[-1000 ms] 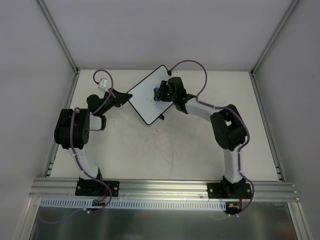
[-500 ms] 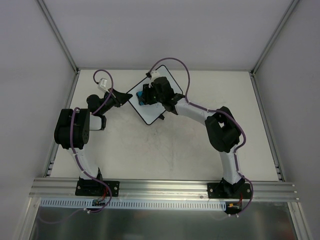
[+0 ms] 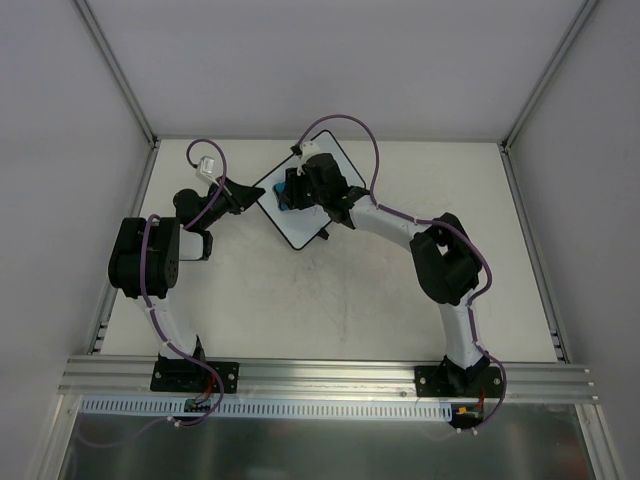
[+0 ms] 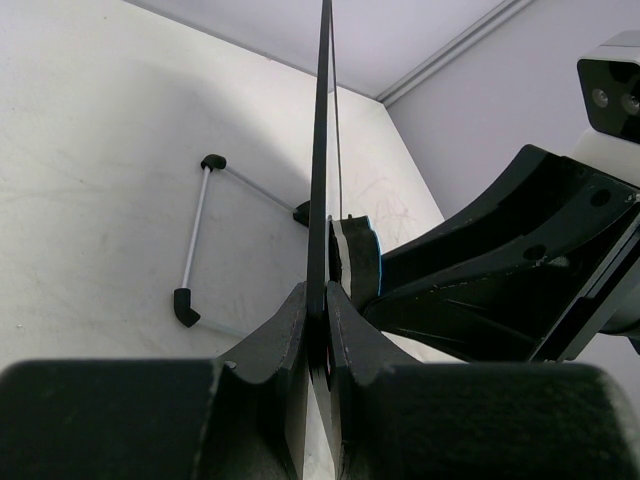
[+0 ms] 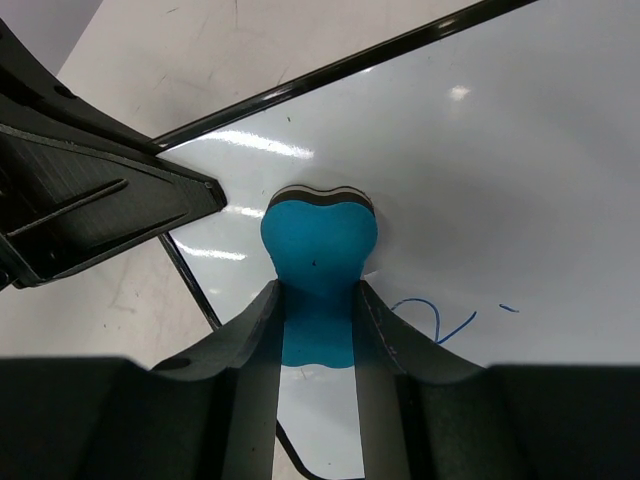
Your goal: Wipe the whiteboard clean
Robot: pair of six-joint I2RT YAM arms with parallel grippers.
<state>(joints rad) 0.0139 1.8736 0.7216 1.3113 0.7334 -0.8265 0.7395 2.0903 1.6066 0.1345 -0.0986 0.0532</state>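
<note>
Tabletop [image 3: 350, 290], whiteboard [image 3: 292, 224], eraser [image 5: 318, 235] in right claw [image 5: 318, 292]

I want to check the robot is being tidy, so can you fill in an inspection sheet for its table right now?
Surface: white table, faint scuffs.
Job's things: whiteboard lies angled at the far side; a few blue marks not yet wiped.
Clutter: nothing seen.
Hands: left hand shut on the whiteboard's edge; right hand shut on a blue eraser held against the board.
Cables: purple cables loop off both arms.
Surroundings: grey walls; metal rail at the near edge.
</note>
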